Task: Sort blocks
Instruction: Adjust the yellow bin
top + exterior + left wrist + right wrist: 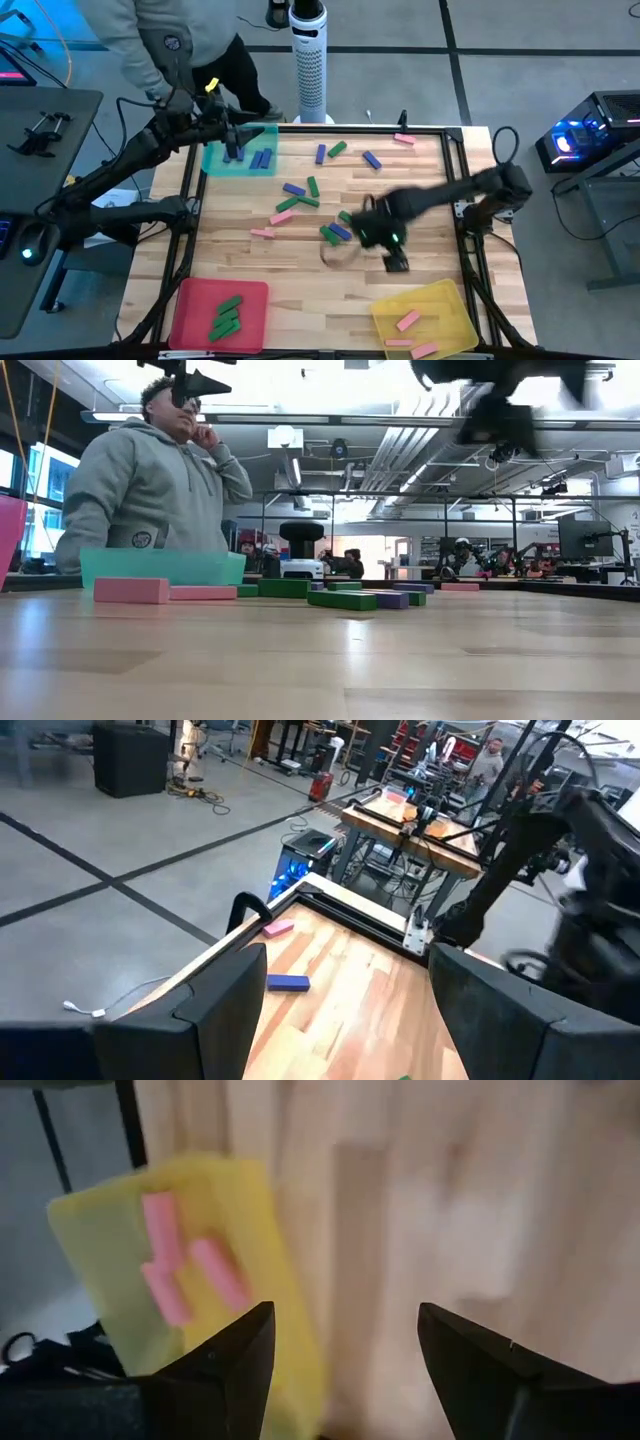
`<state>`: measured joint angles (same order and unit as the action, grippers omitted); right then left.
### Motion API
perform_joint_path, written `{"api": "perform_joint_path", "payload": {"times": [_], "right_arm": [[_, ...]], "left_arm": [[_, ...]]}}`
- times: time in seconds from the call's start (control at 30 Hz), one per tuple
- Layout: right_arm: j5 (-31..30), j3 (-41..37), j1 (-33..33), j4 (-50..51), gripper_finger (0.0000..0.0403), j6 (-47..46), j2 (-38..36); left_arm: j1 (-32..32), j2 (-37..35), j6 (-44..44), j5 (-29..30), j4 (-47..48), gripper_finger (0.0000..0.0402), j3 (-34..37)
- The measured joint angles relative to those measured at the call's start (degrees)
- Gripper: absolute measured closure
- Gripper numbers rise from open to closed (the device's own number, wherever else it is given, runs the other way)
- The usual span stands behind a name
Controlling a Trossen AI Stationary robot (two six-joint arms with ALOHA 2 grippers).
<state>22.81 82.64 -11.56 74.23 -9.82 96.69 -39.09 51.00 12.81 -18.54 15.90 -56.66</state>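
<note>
Blue, green and pink blocks lie scattered flat on the middle of the wooden table. Blue blocks lie in the teal tray at the far left. Green ones lie in the red tray at the near left, and pink ones in the yellow tray at the near right. My right gripper hangs open above bare wood between the scatter and the yellow tray, nothing between its fingers. My left gripper stands open and raised over the teal tray, pointing across the table.
A person stands just beyond the table's far left corner, close to my left arm. A white tower stands behind the far edge. A black frame rims the table. In the low view, pink and green blocks lie ahead.
</note>
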Motion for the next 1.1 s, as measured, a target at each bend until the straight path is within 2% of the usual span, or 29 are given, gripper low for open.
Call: {"api": "perform_joint_path", "payload": {"times": [0.13, 0.27, 0.5, 0.67, 0.93, 1.0, 1.1], "right_arm": [[3.9, -8.4, -7.9, -9.0, 0.0181, -9.6, -2.9], [4.3, -13.2, -13.9, -14.7, 0.0181, -13.1, -2.8], [1.7, -21.9, -17.1, -21.7, 0.0194, -21.7, -2.6], [0.7, -26.8, -16.7, -20.7, 0.0259, -25.2, -2.6], [-0.4, -29.6, -16.7, -11.7, 0.0387, -20.2, -2.6], [-0.3, -30.1, -16.7, -9.8, 0.0398, -19.6, -2.7], [0.0, -30.7, -17.3, -8.6, 0.0392, -19.7, -3.9]], "left_arm": [[-0.1, 0.6, -1.8, 0.0, -0.5, 0.0133, 0.0], [0.0, 1.8, -2.4, -0.5, -0.8, 0.0133, 0.0], [0.0, 4.6, -1.0, -0.7, -1.0, 0.0133, 0.0], [0.1, 5.7, 0.5, -0.7, -3.6, 0.0133, 0.0], [0.1, 5.7, 0.6, -0.7, -6.0, 0.0133, 0.0], [0.1, 5.7, 0.6, -0.7, -6.2, 0.0133, 0.0], [0.1, 5.7, 0.6, -0.7, -6.4, 0.0133, 0.0]]}}
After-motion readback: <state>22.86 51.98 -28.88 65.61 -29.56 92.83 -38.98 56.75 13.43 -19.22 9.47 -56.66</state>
